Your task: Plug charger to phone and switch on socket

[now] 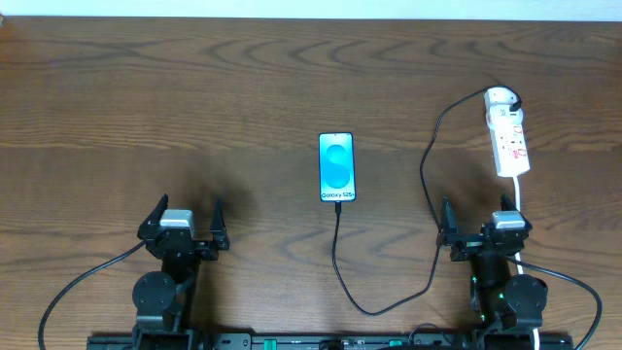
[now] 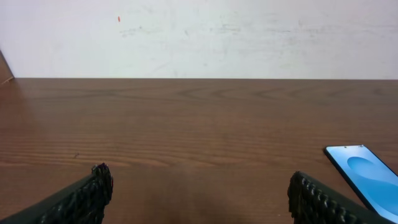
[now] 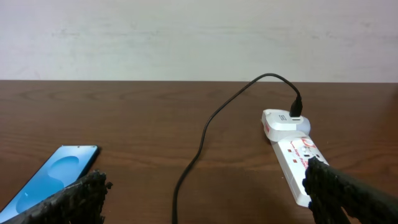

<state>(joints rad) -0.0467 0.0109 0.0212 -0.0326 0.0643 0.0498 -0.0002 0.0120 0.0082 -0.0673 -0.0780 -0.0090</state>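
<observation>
Both arms were parked at the near edge of the table (image 1: pixel 243 97). The left gripper (image 1: pixel 187 216) had its jaws wide apart and empty, over bare wood. The right gripper (image 1: pixel 484 222) was likewise spread wide, holding nothing.

Positions:
- The phone (image 1: pixel 337 167) lay flat, mid-table, between the two arms, with its screen lit blue.
- The charger (image 1: pixel 428 194) ran from the phone's near short edge, looped toward the near side, then climbed to the right and far to the white adaptor (image 3: pixel 280 121) at the far end of the socket (image 1: pixel 508 136).
- The plug tip (image 1: pixel 337 206) met the phone's near edge. Whether it was fully seated could not be told at this resolution.
- The socket lay just beyond the right gripper, with its white cord (image 1: pixel 519 192) trailing toward the near side.

Handling notes (judgement):
- Phone: slim, with a smooth glass face, so likely slippery and prone to skating on the wood. As it lay flat, the fingers could only pinch its long edges. Better to brace it than to lift it.
- Charger: light and limp, so the cable itself gives no push. Take hold of the stiff plug tip, close behind the connector and square to the port.
- Socket: a light plastic body, so it may slide or tip under a sideways push. The red-marked switches (image 3: pixel 301 146) would need a small downward press from one fingertip, directly from above.

The right arm looked better placed for the switch.
</observation>
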